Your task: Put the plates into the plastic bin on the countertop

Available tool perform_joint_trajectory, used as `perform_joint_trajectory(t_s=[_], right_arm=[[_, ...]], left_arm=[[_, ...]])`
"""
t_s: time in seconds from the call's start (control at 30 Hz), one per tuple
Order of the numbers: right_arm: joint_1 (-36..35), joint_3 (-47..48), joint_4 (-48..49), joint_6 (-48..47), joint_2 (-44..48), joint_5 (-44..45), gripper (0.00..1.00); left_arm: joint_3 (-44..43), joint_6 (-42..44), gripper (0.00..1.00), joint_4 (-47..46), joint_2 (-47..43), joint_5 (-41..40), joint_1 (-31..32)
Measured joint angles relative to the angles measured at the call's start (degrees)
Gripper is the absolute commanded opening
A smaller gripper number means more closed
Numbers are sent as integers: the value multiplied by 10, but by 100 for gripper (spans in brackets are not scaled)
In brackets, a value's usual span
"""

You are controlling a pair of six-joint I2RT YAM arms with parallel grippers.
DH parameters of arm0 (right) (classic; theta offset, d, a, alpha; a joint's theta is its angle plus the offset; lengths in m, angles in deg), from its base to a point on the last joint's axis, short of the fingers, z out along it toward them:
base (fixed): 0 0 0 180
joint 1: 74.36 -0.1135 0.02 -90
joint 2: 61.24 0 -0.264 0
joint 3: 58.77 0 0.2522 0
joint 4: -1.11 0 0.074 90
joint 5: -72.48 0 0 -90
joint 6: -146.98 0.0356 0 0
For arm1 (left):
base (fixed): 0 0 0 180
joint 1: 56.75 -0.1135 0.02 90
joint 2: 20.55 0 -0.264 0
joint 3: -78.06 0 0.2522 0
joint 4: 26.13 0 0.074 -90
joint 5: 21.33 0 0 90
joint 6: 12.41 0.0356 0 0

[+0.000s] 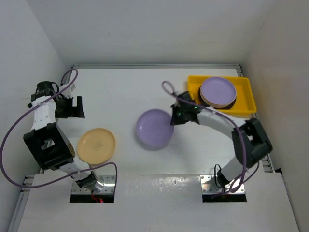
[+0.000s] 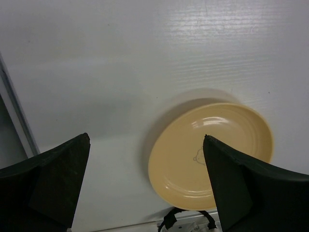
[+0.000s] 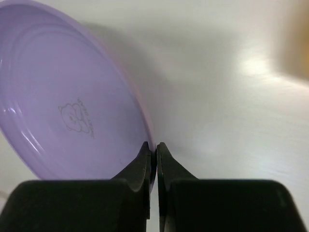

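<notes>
Arm bases sit at the bottom edge of the top view. Just above the left base, lower left of frame, a pale yellow-orange plate (image 1: 96, 145) lies flat on the white countertop (image 1: 120, 87). The left wrist view shows it lower right (image 2: 210, 154), with a small printed outline in its centre.

The left gripper (image 1: 72, 107) is left of centre, above that plate in the frame. Its jaws are spread wide with nothing between them (image 2: 146, 140), and the plate sits under the gap toward the right finger.

At frame centre, a lavender plate (image 1: 154, 128) is blurred, with a shadow beneath it. The right gripper (image 1: 175, 116) has it by its right rim. In the right wrist view the jaws are nearly closed, pinching the thin rim (image 3: 153, 147). The plate (image 3: 63, 101) fills the left side, tilted, with a faint animal print on it. Cannot tell if its far rim touches the countertop.

At the upper right of the top view is the yellow plastic bin (image 1: 194, 83), well apart from the yellow-orange plate but close to the held lavender one. Inside is a stack of plates (image 1: 218, 91), lavender on top; the count below is unclear. Purple cables (image 1: 9, 130) loop off the arms. White walls (image 1: 145, 29) stand behind.
</notes>
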Motion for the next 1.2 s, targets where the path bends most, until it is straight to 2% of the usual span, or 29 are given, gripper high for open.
perform_joint_trajectory(t_s=[0.1,0.2,0.27,0.4,0.6,0.63,0.7,0.77,0.87,0.97,1.1,1.17,1.2], right_arm=[[147,11,-11,5,77,10,0],[297,56,-21,7,109,25,0],[396,99,-28,9,99,31,0],[497,173,-58,11,33,45,0],[538,218,-79,21,-86,36,2],[543,218,-79,26,-102,31,22],[550,226,-82,29,-125,23,52],[551,244,-90,28,-148,19,75],[550,260,-97,15,-161,17,83],[546,262,-103,0,-156,18,84],[536,246,-107,-23,-122,29,86],[525,222,-104,-35,-80,33,86],[519,211,-104,-40,-55,35,86]], left_arm=[[-16,2,100,-2,1,1,0],[-26,5,100,-4,7,2,2],[-28,10,100,-5,15,2,5],[-28,16,99,-5,39,1,16],[-40,20,99,-2,79,-2,24],[-40,28,99,2,82,-3,24],[-39,40,99,7,86,-4,26],[-32,59,99,9,89,-9,30],[2,90,99,15,89,-17,36],[56,117,99,15,89,-26,39],[123,140,93,9,89,-47,40],[143,147,87,5,93,-56,40],[147,148,81,1,97,-64,41]])
